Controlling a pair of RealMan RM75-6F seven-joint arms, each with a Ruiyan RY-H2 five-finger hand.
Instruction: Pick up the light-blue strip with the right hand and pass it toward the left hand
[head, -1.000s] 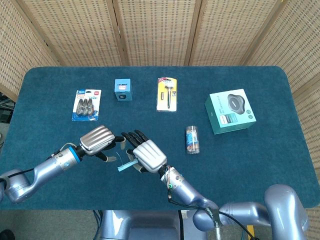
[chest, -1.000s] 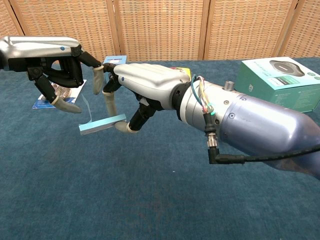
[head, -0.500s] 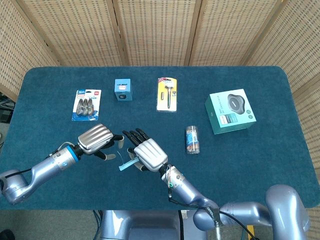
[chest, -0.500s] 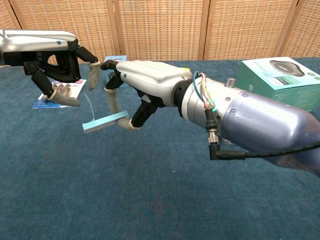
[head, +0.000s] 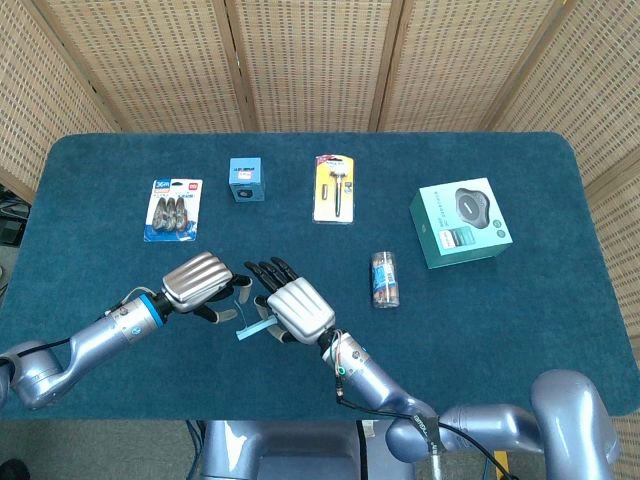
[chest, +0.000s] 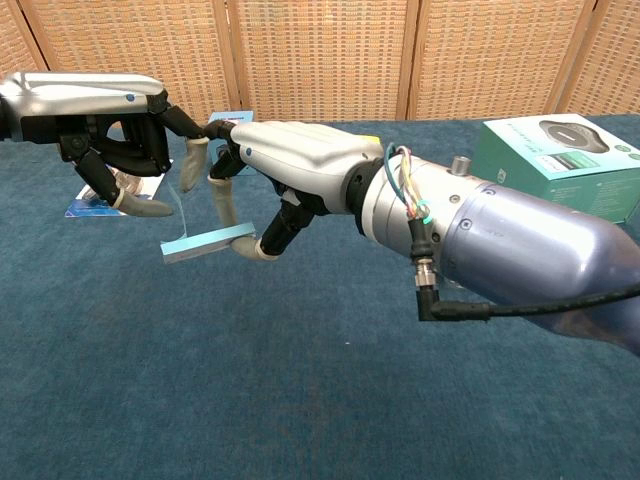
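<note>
Chest view: light-blue strip (chest: 207, 243) pinched under right robot hand (chest: 285, 160), beside open-fingered, empty left robot hand (chest: 120, 125).

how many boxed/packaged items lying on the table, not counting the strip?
5: blister pack far left, small blue box, razor card centre, tube right of the hands, teal box right. The arms may hide others.
</note>
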